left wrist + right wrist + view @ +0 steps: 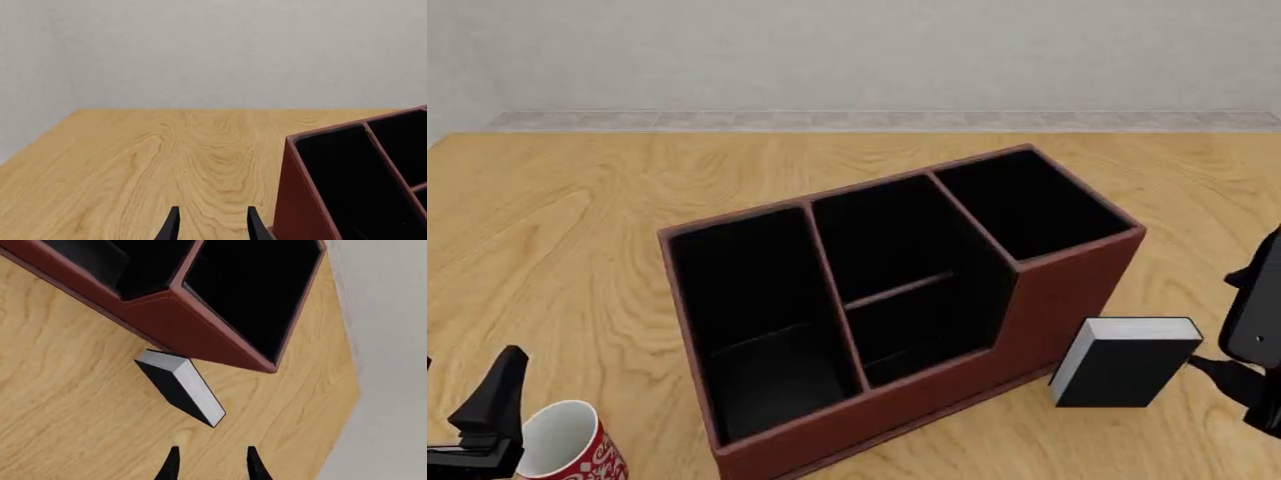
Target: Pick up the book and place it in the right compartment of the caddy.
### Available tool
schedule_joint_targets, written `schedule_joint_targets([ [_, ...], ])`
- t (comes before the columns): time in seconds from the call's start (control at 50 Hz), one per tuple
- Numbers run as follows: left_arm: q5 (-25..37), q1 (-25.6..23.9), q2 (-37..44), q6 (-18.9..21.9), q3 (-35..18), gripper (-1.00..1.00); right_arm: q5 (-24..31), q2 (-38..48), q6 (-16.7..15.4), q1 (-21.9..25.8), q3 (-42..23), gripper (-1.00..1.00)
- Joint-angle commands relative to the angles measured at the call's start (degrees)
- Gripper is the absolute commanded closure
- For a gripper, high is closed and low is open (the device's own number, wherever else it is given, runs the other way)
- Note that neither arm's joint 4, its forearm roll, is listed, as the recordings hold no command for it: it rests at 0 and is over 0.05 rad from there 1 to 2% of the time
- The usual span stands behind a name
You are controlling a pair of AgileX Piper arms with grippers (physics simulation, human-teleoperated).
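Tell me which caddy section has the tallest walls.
The right compartment, the caddy's narrow end section nearest the book; the other two sit lower.

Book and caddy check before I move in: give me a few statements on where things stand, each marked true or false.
1. The book stands on the table beside the caddy, outside it. True.
2. The right pincer is shut on the book. False: its fingers are spread, short of the book, holding nothing.
3. The right compartment has the tallest walls and nothing visible in it. True.
4. The mug sits in the caddy's middle section. False: it stands on the table by the left pincer.
5. The left pincer holds the mug. False: it is open over bare table.
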Motion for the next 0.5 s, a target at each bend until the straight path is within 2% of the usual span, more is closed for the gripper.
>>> schedule_joint_targets([
  [0.02, 0.28, -0.04, 0.02, 0.32, -0.31, -1.0, 1.96, 4.68, -2.95, -0.31, -3.99, -1.0],
  [0.1, 0.46, 0.08, -0.04, 0.46, -0.39, -1.0, 2.39, 6.48, -4.02, -0.43, -5.45, -1.0],
  [0.24, 0.43, 0.23, -0.09, 0.94, -0.24, -1.0, 1.32, 10.41, -4.0, 0.27, -7.22, -1.0],
  [0.4, 0.43, 0.34, -0.21, 1.11, 0.26, -1.0, -1.27, 13.25, -3.14, 1.19, -5.47, -1.0],
  [0.5, 0.49, 0.67, -0.21, 1.2, 0.4, -1.0, -2.91, 14.97, -1.2, 3.05, -4.08, -1.0],
])
